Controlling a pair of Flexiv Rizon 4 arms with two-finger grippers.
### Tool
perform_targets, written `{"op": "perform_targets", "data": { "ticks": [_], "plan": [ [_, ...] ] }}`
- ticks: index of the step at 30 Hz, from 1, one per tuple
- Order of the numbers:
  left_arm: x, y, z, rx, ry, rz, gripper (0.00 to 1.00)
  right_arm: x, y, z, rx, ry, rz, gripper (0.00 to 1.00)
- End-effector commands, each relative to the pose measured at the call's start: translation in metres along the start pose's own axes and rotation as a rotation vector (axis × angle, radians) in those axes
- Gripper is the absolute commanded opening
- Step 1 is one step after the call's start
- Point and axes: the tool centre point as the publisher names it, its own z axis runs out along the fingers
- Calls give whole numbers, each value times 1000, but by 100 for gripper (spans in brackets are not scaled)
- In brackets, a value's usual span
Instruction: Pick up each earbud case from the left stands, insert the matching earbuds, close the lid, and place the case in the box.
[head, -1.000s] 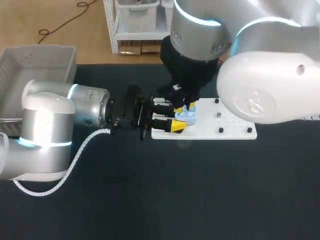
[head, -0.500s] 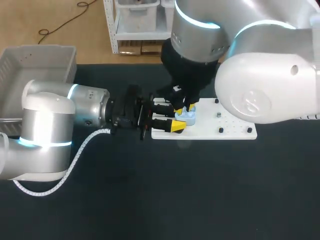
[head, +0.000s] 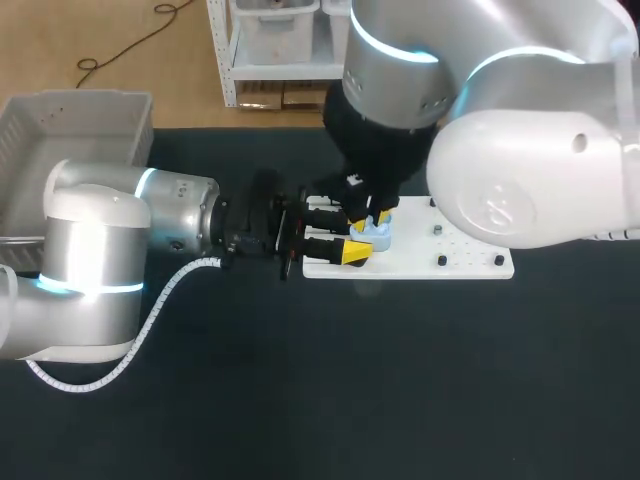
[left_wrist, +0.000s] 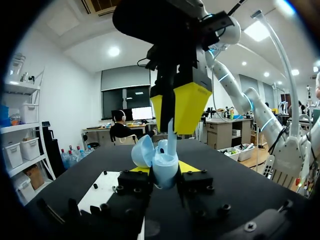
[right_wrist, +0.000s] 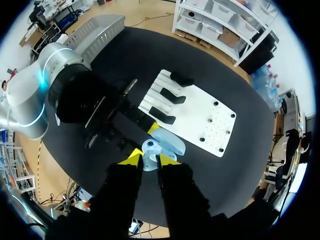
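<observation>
Black table (head: 400, 380): left gripper (head: 356, 236) clamps open case (left_wrist: 164, 167); right gripper (right_wrist: 148, 161) pinches earbud (left_wrist: 171, 136).

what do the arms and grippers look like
The left arm and right arm are thick rounded tubes in silver-grey and white, with glowing light-blue rings at the joints. A white spiral-wrapped cable runs along the left arm. The left gripper and right gripper have black bodies and black fingers with bright yellow wedge-shaped tips.
</observation>
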Motion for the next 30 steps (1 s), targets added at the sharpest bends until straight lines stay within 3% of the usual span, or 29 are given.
{"op": "perform_targets", "data": {
  "ticks": [1, 30],
  "plan": [
    [0, -2, 0, -6, 0, 3, 0, -1, 0, 2, 0, 3, 1, 0],
    [0, -2, 0, -6, 0, 3, 0, -7, -4, 5, 6, 16, 10, 0]
  ]
}}
